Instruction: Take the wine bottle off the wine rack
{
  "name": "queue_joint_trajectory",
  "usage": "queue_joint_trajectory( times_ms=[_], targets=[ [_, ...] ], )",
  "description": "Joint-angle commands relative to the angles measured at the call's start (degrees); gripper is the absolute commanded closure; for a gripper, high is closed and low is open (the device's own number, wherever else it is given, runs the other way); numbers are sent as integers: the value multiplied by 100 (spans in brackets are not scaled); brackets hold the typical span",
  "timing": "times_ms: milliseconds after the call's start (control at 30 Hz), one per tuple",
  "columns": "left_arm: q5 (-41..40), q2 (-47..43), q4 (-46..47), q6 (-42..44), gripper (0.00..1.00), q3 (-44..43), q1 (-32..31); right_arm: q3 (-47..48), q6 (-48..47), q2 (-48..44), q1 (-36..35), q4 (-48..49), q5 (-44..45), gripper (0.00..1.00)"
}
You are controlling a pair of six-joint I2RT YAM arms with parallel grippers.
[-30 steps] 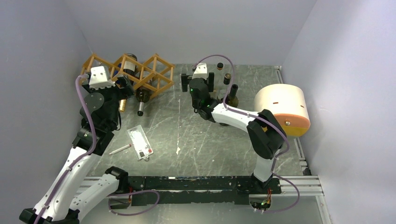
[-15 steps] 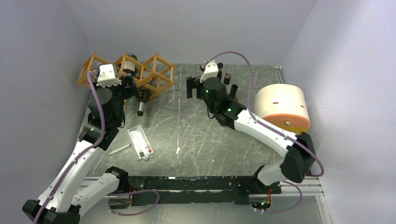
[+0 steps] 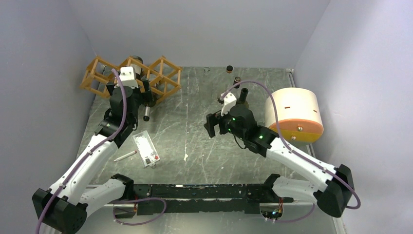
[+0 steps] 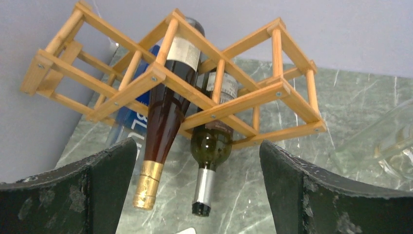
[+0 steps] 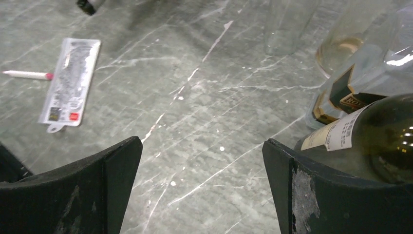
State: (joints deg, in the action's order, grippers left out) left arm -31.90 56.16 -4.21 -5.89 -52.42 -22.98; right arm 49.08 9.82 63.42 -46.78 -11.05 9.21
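The orange-brown wooden wine rack (image 4: 272,92) stands at the back left and also shows in the top view (image 3: 165,78). A red-brown bottle with gold foil (image 4: 163,122) and a dark green bottle with a silver neck (image 4: 210,146) lie in it, necks sticking out toward me. The silver neck shows in the top view (image 3: 146,113). My left gripper (image 4: 197,195) is open and empty just in front of the necks, touching neither; in the top view it (image 3: 144,93) hangs by the rack's front. My right gripper (image 5: 202,190) is open and empty over bare table, mid-right in the top view (image 3: 214,126).
A blue-labelled clear bottle (image 4: 129,117) lies behind the rack's left cells. A dark bottle (image 5: 380,141) and clear bottles (image 5: 350,63) stand by my right gripper. A white-and-orange cylinder (image 3: 294,114) sits at the right. A card packet (image 3: 145,148) and pen (image 3: 125,155) lie near left.
My left gripper has swung right along the rack's front to the bottle necks. My right arm has pulled back from the far side toward the table's middle.
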Motion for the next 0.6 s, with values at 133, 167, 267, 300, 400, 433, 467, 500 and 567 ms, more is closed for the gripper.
queue_joint_trajectory(
  times_ms=[133, 167, 267, 300, 400, 433, 467, 500, 567],
  targets=[
    [483, -117, -1322, -1039, 0, 12, 100, -511, 267, -699, 7, 200, -863, 0],
    [612, -103, -1583, -1116, 1, 35, 112, -541, 284, -733, 10, 214, -912, 0],
    [1240, -67, -1924, -1076, 1, 142, 259, -564, 299, -824, 10, 242, -979, 0],
    [1470, -18, -2099, -977, 1, 155, 301, -585, 296, -864, 14, 274, -989, 0],
    [1685, 32, -2408, -645, 1, 168, 457, -669, 308, -986, 9, 382, -1029, 0],
    [1769, 23, -2425, -495, 1, 183, 544, -705, 309, -1015, 5, 421, -1041, 0],
    [2021, 12, -2394, -341, 1, 206, 657, -738, 305, -1051, 8, 447, -1049, 0],
    [2235, 11, -2335, -189, 1, 236, 719, -760, 302, -1075, 12, 474, -1059, 0],
    [2722, 104, -2204, 103, 4, 265, 737, -792, 306, -1100, 15, 506, -1070, 0]
  ],
)
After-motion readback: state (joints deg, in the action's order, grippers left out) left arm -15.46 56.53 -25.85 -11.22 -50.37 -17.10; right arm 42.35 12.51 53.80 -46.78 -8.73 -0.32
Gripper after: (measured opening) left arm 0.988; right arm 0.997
